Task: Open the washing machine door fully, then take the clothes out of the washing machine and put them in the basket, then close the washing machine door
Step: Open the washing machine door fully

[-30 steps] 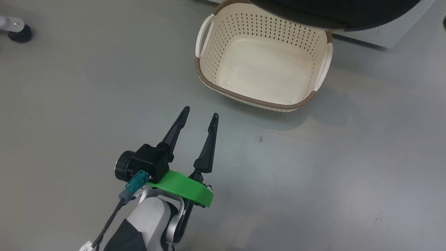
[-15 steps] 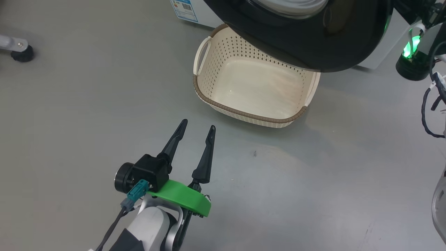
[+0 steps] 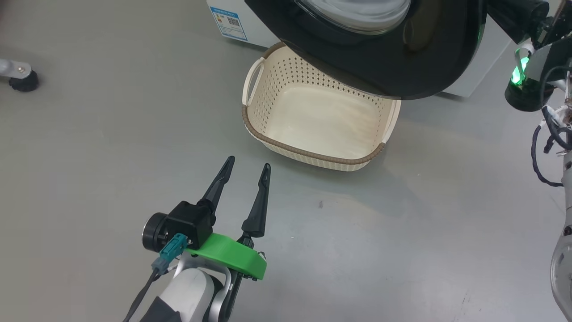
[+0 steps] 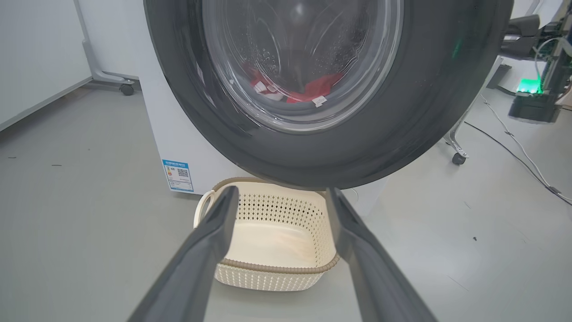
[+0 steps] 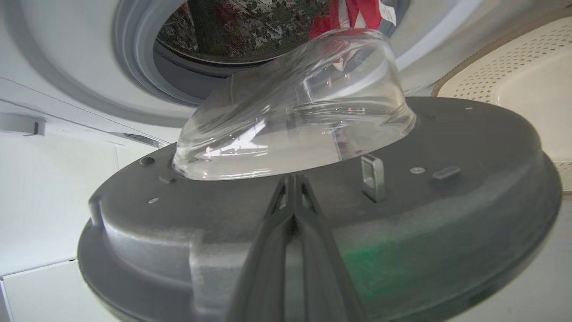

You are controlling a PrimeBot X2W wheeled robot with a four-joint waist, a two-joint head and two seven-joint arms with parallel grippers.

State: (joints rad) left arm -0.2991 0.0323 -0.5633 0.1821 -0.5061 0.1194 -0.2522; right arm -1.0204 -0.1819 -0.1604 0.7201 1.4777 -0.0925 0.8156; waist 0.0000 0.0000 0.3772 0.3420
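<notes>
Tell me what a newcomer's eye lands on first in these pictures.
The big glossy black washing machine door, swung open, looms over the far end of the empty cream basket on the grey floor. Through its glass, red clothes lie in the drum. Lower left in the head view, the left gripper hovers open, bright green at its wrist.

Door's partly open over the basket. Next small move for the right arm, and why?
Probably swing the washing machine door wider with the shut right gripper at its inner face: it overhangs the basket, and the clothes sit in the drum.
</notes>
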